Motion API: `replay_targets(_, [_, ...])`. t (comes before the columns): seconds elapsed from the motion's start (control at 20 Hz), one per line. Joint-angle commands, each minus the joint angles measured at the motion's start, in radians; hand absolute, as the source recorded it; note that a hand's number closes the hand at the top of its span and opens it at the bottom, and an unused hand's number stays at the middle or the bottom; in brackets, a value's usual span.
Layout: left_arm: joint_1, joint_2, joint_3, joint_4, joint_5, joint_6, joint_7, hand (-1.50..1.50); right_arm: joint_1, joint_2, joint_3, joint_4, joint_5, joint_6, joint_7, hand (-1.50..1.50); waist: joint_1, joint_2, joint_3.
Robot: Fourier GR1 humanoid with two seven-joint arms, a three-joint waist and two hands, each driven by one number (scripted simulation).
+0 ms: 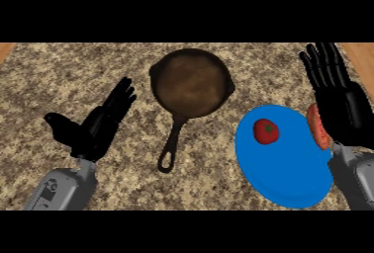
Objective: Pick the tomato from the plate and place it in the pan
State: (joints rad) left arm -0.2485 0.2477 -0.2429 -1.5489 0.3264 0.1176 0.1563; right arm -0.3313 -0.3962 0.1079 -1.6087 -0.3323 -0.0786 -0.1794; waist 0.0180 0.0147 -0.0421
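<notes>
On the blue plate [288,173], toward its upper left part, the tomato [266,131] sits untouched, so nothing of the task is done yet. The cast-iron pan [191,82], just left of the plate, holds nothing. The right hand [343,106] stands at the plate's right edge, fingers straight and holding nothing; the left hand [99,123], well left of the plate, is likewise spread. Grasp, carry and release all remain.

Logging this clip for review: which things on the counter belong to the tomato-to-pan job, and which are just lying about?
Belonging to the job:
tomato, lying on the blue plate
pan, nothing in it
right hand, open beside the plate

Just lying about:
reddish-orange item at the plate's right edge, partly hidden by the right hand
left hand, open, resting at the left
</notes>
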Motion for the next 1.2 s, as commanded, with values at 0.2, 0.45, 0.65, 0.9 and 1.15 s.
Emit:
replay_targets(0.2, [0.074, 0.234, 0.119, 0.151, -0.160, 0.082, 0.044, 0.00, -0.120, -0.003, 0.064, 0.042, -0.175, 0.249, 0.105, -1.50, 0.060, -0.002, 0.045])
replay_targets(0.45, [0.130, 0.251, 0.138, 0.211, -0.186, 0.123, 0.046, 0.00, 0.003, -0.072, -0.108, 0.213, 0.074, -0.105, 0.075, 1.50, -0.008, 0.008, 0.043])
replay_targets(0.65, [0.125, 0.276, 0.182, 0.241, -0.188, 0.121, 0.074, 0.00, 0.103, 0.082, -0.116, 0.212, -0.072, 0.033, -0.139, -1.50, -0.017, -0.013, 0.043])
replay_targets(0.9, [0.159, 0.257, 0.182, 0.210, -0.209, 0.098, 0.095, 0.00, 0.087, -0.081, -0.115, 0.203, -0.026, 0.234, -0.116, -1.50, -0.016, -0.016, 0.042])
replay_targets(1.15, [0.140, 0.261, 0.190, 0.225, -0.218, 0.095, 0.084, 0.00, 0.006, -0.253, -0.100, 0.123, 0.088, 0.209, 0.071, -1.50, -0.015, -0.018, 0.040])
